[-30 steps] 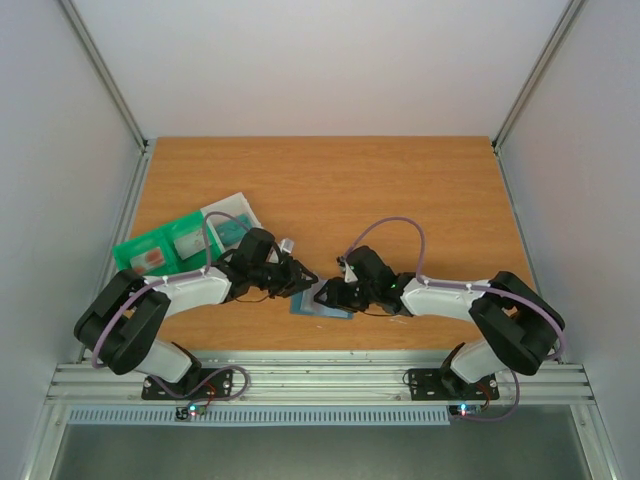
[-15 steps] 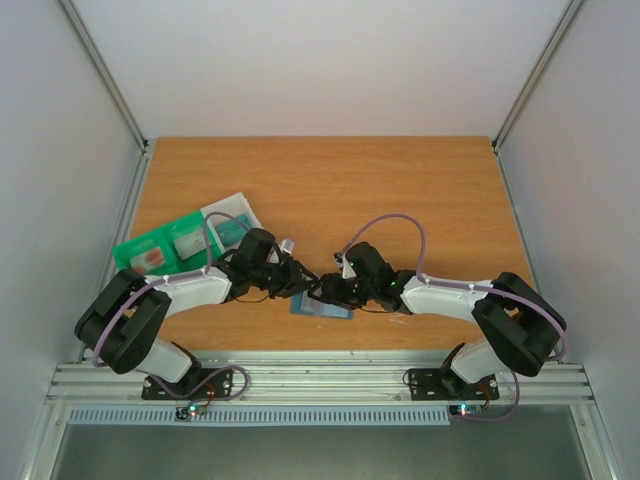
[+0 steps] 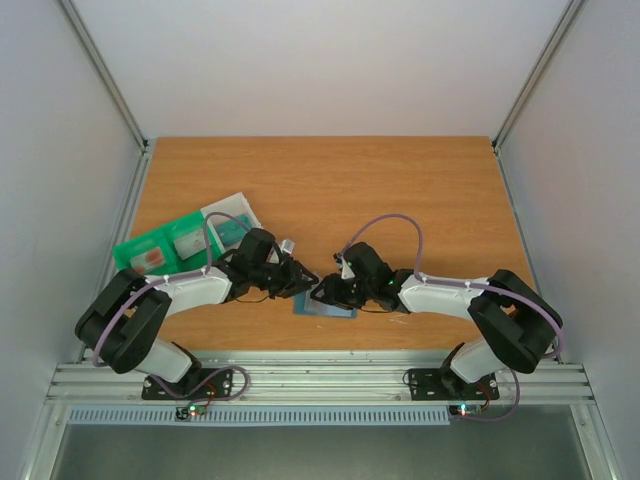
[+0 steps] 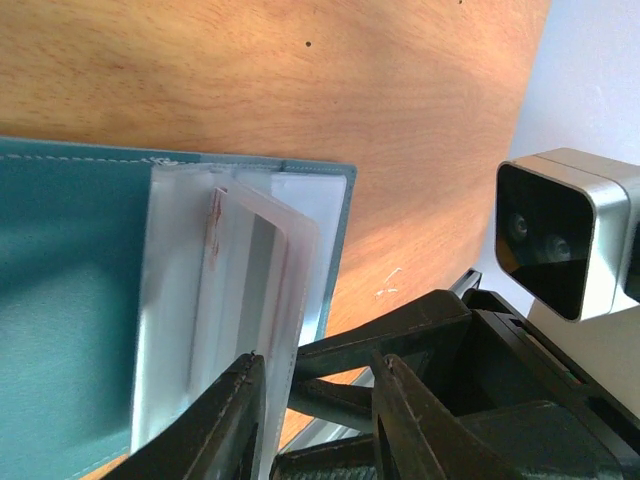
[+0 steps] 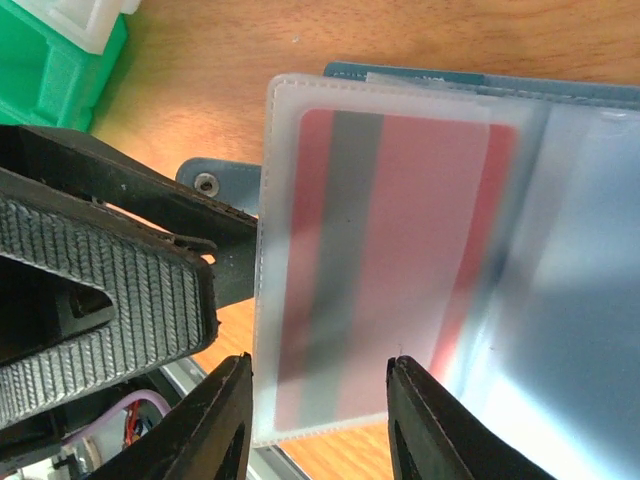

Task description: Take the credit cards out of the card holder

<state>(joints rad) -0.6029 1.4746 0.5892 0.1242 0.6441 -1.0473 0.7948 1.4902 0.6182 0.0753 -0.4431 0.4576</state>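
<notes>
The slate-blue card holder [image 3: 326,305] lies open near the table's front edge, between both grippers. Its clear sleeves are fanned up. In the right wrist view a reddish-pink card [image 5: 400,250] with a grey stripe sits inside a clear sleeve. My right gripper [image 5: 318,360] is open, and the lower end of that sleeve lies between its jaws. In the left wrist view the card holder [image 4: 70,300] shows its sleeves [image 4: 235,290] edge-on. My left gripper [image 4: 318,358] is open, with one finger [image 4: 225,420] against the sleeve's edge. The teal and white cards are not clearly seen.
A green tray [image 3: 150,252] and a clear whitish tray [image 3: 228,215] stand at the left behind the left arm, with small items in them. The green tray's corner shows in the right wrist view [image 5: 50,70]. The two grippers nearly touch.
My right gripper has moved a little left, closer to the left gripper and over the card holder. The card holder has shifted slightly. The left arm has barely moved.
</notes>
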